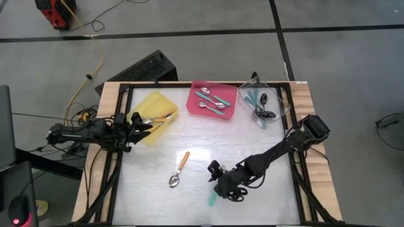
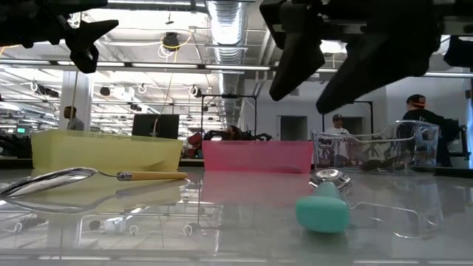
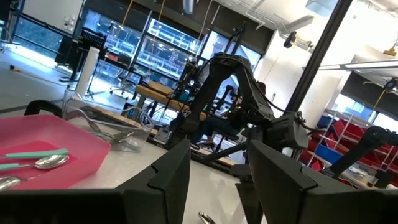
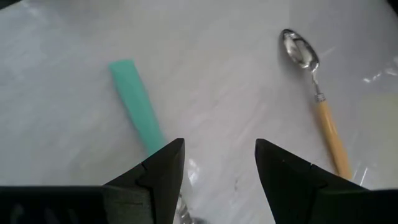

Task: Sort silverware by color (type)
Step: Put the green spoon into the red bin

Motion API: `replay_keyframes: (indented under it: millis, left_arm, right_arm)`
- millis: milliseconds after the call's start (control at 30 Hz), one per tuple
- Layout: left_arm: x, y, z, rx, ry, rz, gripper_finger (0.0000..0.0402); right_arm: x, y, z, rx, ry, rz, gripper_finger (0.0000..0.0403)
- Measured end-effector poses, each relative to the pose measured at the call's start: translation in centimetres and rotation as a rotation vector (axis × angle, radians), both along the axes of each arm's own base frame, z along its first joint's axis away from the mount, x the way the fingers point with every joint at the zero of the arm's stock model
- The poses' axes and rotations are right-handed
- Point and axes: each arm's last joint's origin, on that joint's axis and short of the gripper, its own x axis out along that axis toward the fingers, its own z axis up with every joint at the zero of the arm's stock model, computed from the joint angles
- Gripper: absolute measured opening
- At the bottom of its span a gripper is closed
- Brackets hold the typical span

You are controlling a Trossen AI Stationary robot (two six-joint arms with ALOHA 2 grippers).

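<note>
From above, the table (image 1: 189, 195) carries three trays along its far edge: a yellow tray (image 1: 154, 101) with orange-handled spoons, a pink tray (image 1: 214, 90) with teal-handled spoons, and a clear tray (image 1: 273, 94) with dark-bowled ones. The left gripper (image 1: 144, 121) hangs over the yellow tray's edge. An orange spoon (image 1: 179, 169) lies alone mid-table. The right gripper (image 1: 222, 186) sits low over a teal spoon (image 1: 213, 200), whose handle pokes out beneath it.

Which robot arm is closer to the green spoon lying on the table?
The right. Its tool hangs open just above the green spoon, not touching. The left tool, also open, is far off over the yellow tray.
</note>
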Motion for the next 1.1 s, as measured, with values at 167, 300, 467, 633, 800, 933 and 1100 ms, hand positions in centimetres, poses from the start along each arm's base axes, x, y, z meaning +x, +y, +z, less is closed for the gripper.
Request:
replay_keyframes:
  millis: [167,300,467,633,800,933,1100]
  left_arm:
    - [0.0,0.0,-0.1,0.001,0.008,0.001,0.0148]
    - [0.0,0.0,-0.1,0.001,0.010,0.001,0.0148]
    - [0.0,0.0,-0.1,0.001,0.013,0.001,0.0148]
    - [0.0,0.0,-0.2,0.002,0.016,0.001,0.0148]
    - [0.0,0.0,-0.2,0.002,0.020,0.001,0.0148]
    - [0.0,0.0,-0.2,0.002,0.021,0.001,0.0148]
    - [0.0,0.0,-0.2,0.006,0.020,0.001,0.0148]
  right_arm:
    - [0.1,-0.3,-0.1,0.001,0.013,-0.017,0.0224]
    - [0.3,-0.5,-0.6,-0.002,0.022,-0.026,0.0224]
    - [0.6,-0.5,-2.1,-0.018,0.059,-0.046,0.0224]
    - [0.6,-0.3,-2.7,-0.076,0.054,-0.050,0.0224]
    - [1.2,-0.1,-1.5,-0.034,0.028,-0.187,0.0224]
    - [1.7,-0.2,-0.5,0.042,0.010,-0.268,0.0224]
    - [1.5,-0.1,-0.7,-0.053,0.021,-0.181,0.0224]
